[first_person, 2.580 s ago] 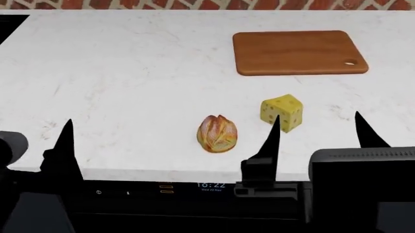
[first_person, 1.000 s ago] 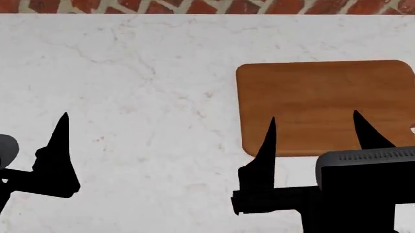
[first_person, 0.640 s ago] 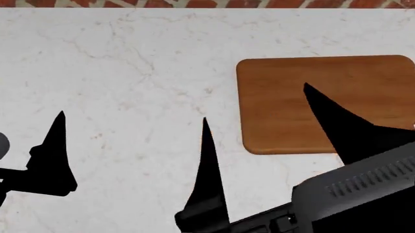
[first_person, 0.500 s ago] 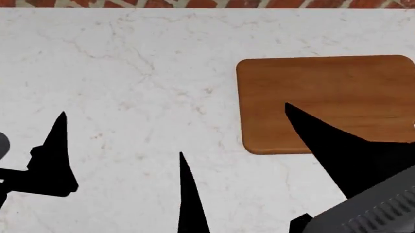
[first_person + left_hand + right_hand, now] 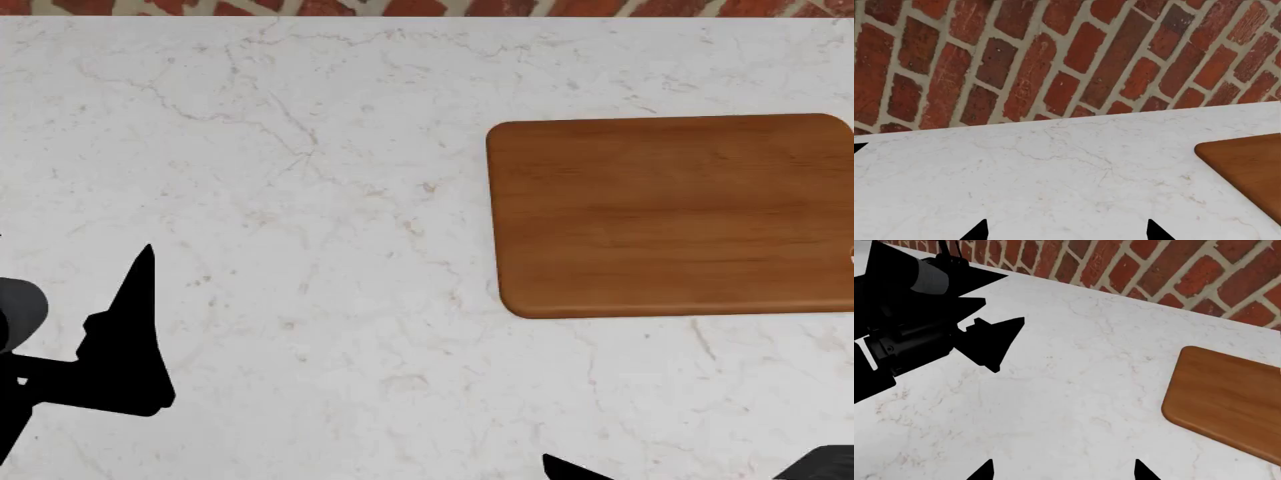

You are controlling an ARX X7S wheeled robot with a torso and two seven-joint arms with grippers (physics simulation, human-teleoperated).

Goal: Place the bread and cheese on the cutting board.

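1. Oddly, neither the bread nor the cheese shows in any view; only the flat reddish-brown wooden cutting board (image 5: 671,215) with rounded corners is in sight, bare on top, lying on the white marbled counter (image 5: 294,200) toward the robot's right, short of the red brick wall (image 5: 1054,55).
2. Left gripper (image 5: 1064,231): its two dark fingertips stand well apart with nothing between them, so it is released and empty, hanging over bare counter left of the board.
3. Right gripper (image 5: 1062,471): likewise spread and empty, low near the counter's front, with the board's corner off to one side.
4. My worry is that both foods sit outside the head camera's frame, so any reach would be blind; a claw could nudge the loaf or wedge away, or off the edge.
5. With the arms this close, as the right wrist view shows, they might also clip each other.
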